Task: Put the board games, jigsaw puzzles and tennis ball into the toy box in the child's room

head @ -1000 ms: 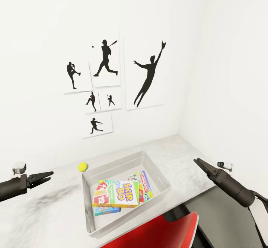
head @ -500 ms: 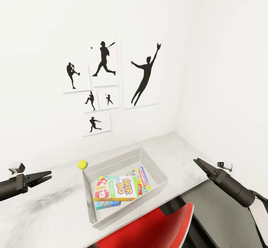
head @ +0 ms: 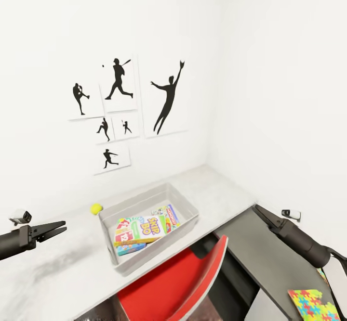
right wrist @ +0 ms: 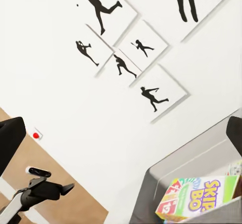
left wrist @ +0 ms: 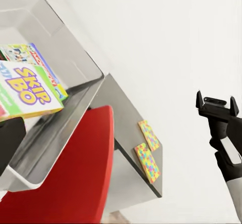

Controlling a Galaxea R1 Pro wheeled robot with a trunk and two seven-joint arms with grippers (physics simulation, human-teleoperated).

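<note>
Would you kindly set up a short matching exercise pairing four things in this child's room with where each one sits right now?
Things:
1. tennis ball
2. Skip-Bo game box
3. jigsaw puzzle
4. red chair

Places:
A. inside the grey toy box
B. on the dark grey part of the desk
C. on the light desk top, just outside the toy box
D. pushed in below the desk edge, in front of the toy box

Pairs: 1-C, 2-A, 3-B, 4-D

Light grey table (head: 62,268), toy box (head: 185,203), tennis ball (head: 96,209) on it, jigsaw puzzle (head: 313,305) on the dark grey part
</note>
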